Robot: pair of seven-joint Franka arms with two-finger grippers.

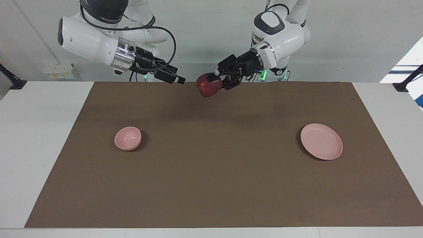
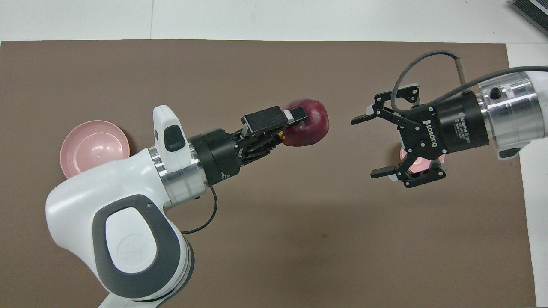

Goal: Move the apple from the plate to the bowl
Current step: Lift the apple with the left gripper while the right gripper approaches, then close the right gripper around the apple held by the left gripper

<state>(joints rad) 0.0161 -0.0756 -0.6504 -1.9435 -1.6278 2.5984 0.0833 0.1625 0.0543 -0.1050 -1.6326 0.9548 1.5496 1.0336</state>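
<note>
My left gripper [image 1: 214,82] is shut on the dark red apple [image 1: 207,88] and holds it in the air over the middle of the brown mat. It also shows in the overhead view [image 2: 296,127] with the apple [image 2: 311,128]. The pale pink plate [image 1: 321,141] lies empty toward the left arm's end, partly under that arm in the overhead view [image 2: 92,145]. The small pink bowl [image 1: 128,138] stands empty toward the right arm's end. My right gripper [image 1: 176,76] is open and empty in the air, facing the apple, and in the overhead view [image 2: 366,147] it covers most of the bowl [image 2: 421,161].
A brown mat [image 1: 211,185] covers most of the white table [image 1: 33,132]. Only the plate and the bowl stand on it.
</note>
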